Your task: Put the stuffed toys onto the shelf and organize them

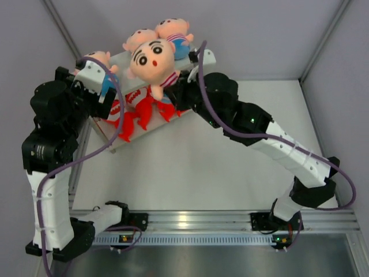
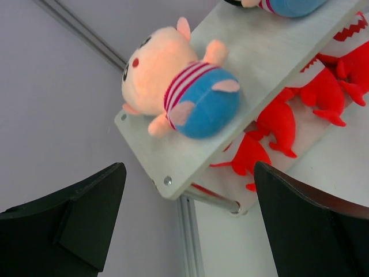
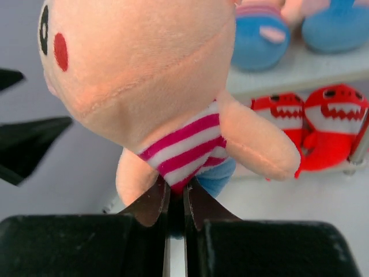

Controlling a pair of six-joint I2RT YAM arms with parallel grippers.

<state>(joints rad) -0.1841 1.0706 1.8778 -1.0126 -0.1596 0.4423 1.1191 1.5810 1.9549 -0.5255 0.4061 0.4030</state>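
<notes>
My right gripper [image 3: 176,196] is shut on the striped shirt of a peach boy doll [image 3: 144,75], pinching it from below. In the top view that doll [image 1: 153,60] is held head-up over the middle of the white shelf [image 1: 203,56]. Three other boy dolls lie on the upper board: one at the left end [image 2: 179,86] and two further along [image 3: 259,34] [image 3: 337,23]. Red sharks [image 1: 138,109] sit in a row on the lower board [image 2: 282,121]. My left gripper [image 2: 190,225] is open and holds nothing, just off the shelf's left corner.
The shelf stands at an angle at the back left of the white table [image 1: 230,161], close to the grey back wall. A metal leg [image 2: 216,199] shows under the shelf's left corner. An aluminium rail [image 1: 190,222] runs along the near edge.
</notes>
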